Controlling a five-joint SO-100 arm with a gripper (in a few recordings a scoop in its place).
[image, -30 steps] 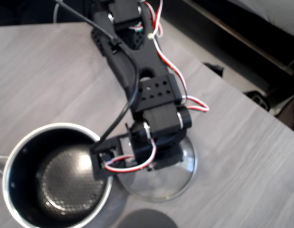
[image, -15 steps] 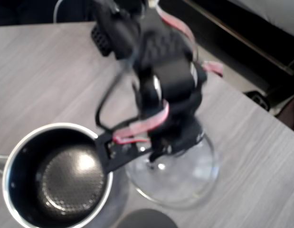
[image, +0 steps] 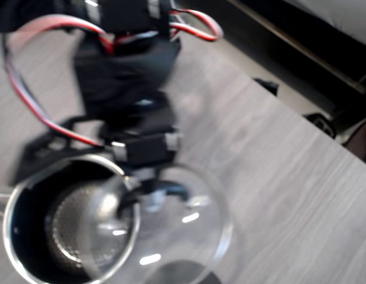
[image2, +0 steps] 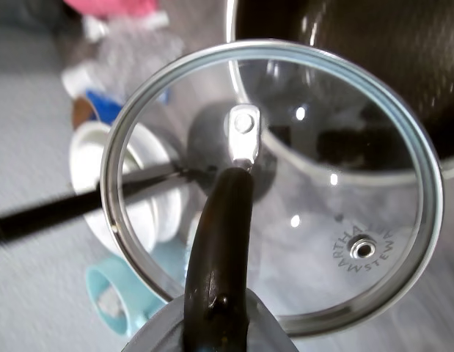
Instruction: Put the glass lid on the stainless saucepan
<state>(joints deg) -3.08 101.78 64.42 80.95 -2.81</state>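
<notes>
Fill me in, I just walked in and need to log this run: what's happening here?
The robot arm's gripper is carrying the glass lid by its black handle, lifted off the wooden table. In the overhead view the lid partly overlaps the right side of the stainless saucepan but is not centred or seated on it. The picture is motion-blurred.

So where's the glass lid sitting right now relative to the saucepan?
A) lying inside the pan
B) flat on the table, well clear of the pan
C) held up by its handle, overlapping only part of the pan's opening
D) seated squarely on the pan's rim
C: in the overhead view the gripper holds the glass lid up by its handle, and it overlaps only the right part of the stainless saucepan.
</notes>
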